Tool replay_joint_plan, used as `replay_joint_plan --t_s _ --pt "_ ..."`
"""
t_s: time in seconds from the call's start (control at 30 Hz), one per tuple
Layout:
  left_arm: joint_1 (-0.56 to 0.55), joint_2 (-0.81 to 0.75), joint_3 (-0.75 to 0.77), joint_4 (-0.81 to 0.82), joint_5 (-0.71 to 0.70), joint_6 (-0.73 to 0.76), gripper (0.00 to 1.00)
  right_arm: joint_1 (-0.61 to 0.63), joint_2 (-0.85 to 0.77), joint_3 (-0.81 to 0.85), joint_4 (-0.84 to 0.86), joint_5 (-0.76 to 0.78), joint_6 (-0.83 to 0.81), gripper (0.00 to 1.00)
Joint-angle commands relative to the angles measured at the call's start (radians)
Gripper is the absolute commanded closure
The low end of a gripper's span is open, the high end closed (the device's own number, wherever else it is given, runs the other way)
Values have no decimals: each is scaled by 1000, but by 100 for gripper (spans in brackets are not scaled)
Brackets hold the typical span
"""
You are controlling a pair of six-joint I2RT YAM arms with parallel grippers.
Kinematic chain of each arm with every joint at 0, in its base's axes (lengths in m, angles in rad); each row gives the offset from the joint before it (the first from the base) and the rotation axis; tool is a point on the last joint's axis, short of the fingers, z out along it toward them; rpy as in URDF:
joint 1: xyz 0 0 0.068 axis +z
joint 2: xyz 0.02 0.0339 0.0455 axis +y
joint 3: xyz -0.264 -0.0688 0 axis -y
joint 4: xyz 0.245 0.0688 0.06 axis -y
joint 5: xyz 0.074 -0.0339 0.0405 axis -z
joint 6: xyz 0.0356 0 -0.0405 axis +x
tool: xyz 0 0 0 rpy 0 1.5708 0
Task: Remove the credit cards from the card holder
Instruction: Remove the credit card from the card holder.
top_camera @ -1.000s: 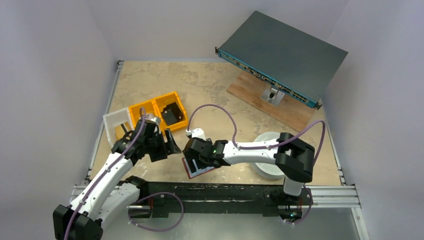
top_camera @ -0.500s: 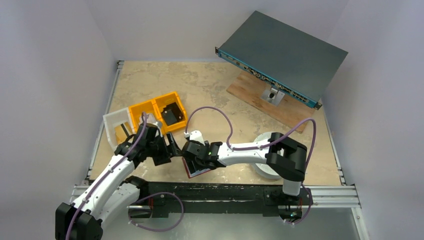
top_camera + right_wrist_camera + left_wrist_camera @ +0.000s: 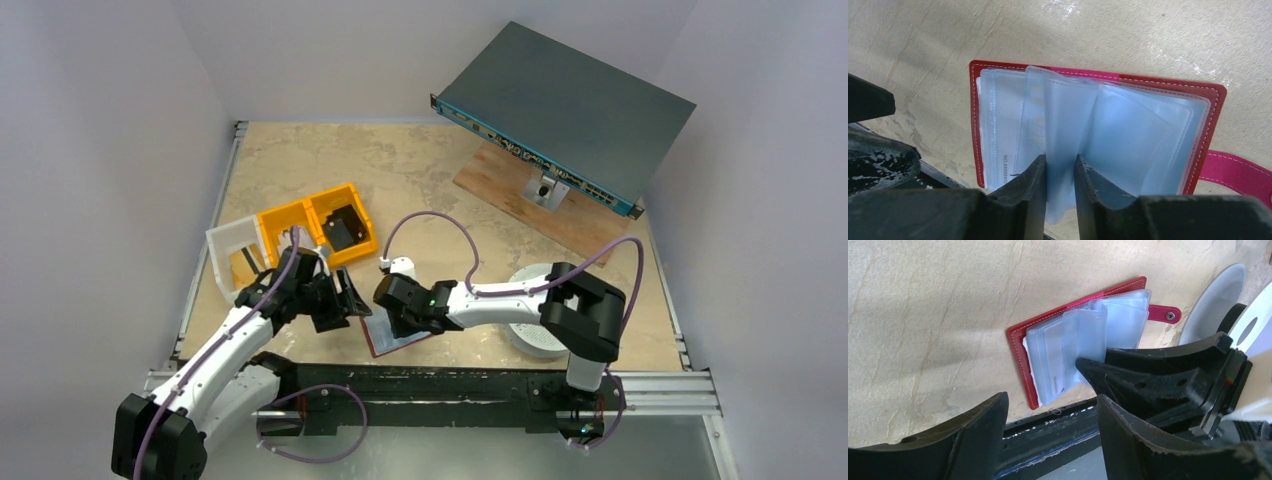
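Presently, item 1: left gripper, fingers spread wide and empty, at 9 o'clock of the card holder, which lies open near the 6 o'clock edge of the table, credit cards showing only as pale shapes inside it. Item 2: right gripper, at the holder's 3 o'clock, fingers narrowed onto 1 clear sleeve. Risk: the pinch holds sleeve, not card, so a pull would likely drag the unpinned holder or tear the sleeve.

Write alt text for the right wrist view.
The right gripper pinches a clear sleeve of the open red card holder, which lies flat on the beige table. Its pink snap tab sticks out at right.
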Motion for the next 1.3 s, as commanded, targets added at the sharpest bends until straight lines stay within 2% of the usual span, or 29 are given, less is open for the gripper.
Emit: replay_joint_plan --t_s 0.0,0.27,0.73,0.97,1.27 --pt "-9 5 -19 71 54 -22 38 -40 -24 -72 66 -104 18 80" --pt "-31 47 -52 177 100 -66 55 -120 -48 -180 213 -264 35 94" --pt "-167 286 -65 399 73 -130 57 -167 -49 -266 344 -388 70 96" --pt "-187 376 -79 465 58 -138 61 -176 -55 -278 358 -400 74 96" --pt "-195 385 -81 458 33 -146 82 -187 -83 -269 358 -410 74 94"
